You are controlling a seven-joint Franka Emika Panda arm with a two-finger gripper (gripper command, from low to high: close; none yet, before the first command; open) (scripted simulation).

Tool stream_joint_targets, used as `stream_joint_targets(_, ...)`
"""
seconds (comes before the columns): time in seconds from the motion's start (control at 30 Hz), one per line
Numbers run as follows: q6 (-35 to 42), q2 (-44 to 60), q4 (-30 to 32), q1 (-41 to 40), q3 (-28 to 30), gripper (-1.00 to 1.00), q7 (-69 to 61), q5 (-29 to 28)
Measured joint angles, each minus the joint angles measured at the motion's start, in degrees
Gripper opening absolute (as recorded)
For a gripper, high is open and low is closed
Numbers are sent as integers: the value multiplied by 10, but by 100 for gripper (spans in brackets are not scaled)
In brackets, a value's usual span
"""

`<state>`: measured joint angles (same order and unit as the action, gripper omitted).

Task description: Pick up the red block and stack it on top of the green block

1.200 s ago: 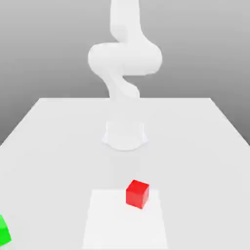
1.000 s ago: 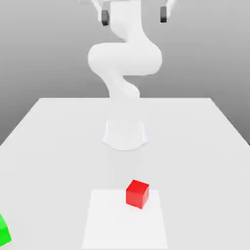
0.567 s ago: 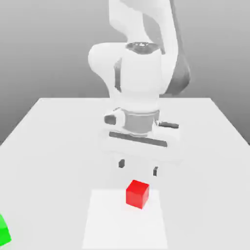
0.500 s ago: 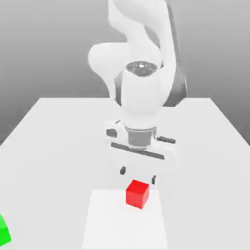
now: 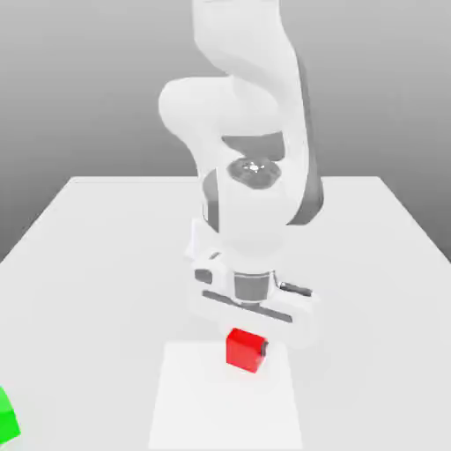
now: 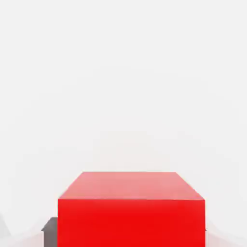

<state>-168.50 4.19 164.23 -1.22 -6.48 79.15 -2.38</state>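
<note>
tool (image 5: 246,347): clamped on red block (image 5: 243,350), fingers at its sides | block on worktop (image 5: 106,255) | green block (image 5: 7,417): well off to the side

exterior: faces arm, elevated | hand: close above table | shared: red block (image 5: 245,350) (image 6: 131,212)

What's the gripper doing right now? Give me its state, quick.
Gripper: down at the red block on the table, shut on it.
</note>
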Motion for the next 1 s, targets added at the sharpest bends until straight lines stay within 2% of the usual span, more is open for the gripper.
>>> stream_joint_targets(0.1, 52, -61, 9, 4, -5, -100, -21, 29)
stream_joint_targets(0.17, 78, -65, -13, -16, 6, -100, -10, 35)
stream_joint_targets(0.43, 157, 15, -172, -117, 61, -100, 84, 40)
stream_joint_targets(0.73, 244, 118, -359, -203, 158, -100, 177, 73)
stream_joint_targets(0.87, 207, 189, -391, -226, 163, -100, 178, 97)
stream_joint_targets(0.9, 192, 207, -393, -230, 159, 100, 175, 102)
stream_joint_targets(1.0, 192, 207, -393, -230, 159, 100, 175, 102)
